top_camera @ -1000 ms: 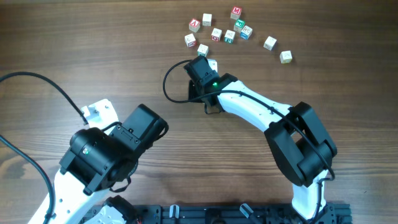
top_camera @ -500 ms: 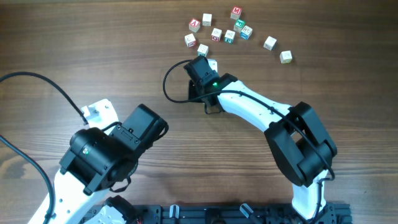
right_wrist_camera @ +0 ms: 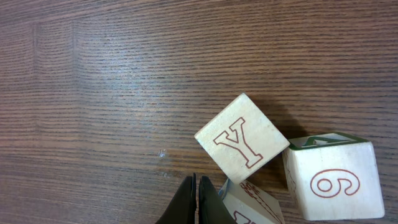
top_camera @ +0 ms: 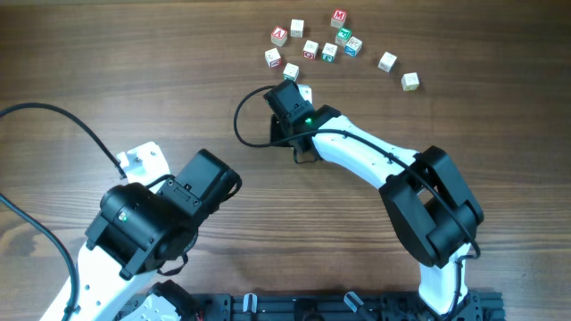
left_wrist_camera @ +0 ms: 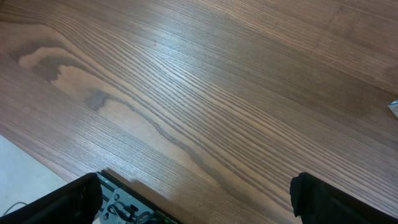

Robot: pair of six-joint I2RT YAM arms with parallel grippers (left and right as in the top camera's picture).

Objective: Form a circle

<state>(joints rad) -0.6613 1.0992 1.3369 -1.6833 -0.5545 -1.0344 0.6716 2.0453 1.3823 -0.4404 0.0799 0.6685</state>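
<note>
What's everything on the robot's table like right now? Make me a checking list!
Surface: brown wooden table, no spills or marks seen.
Job's things: alphabet cubes loosely scattered at the far side, no ring yet; Y cube close beside a numbered cube.
Clutter: nothing seen.
Jaws: left jaws wide open over bare wood; right jaws shut, holding nothing, tips next to the Y cube.
Cables: black cable arcs across the left side; black loop beside the right wrist.
Surroundings: black rail along the near edge.
</note>
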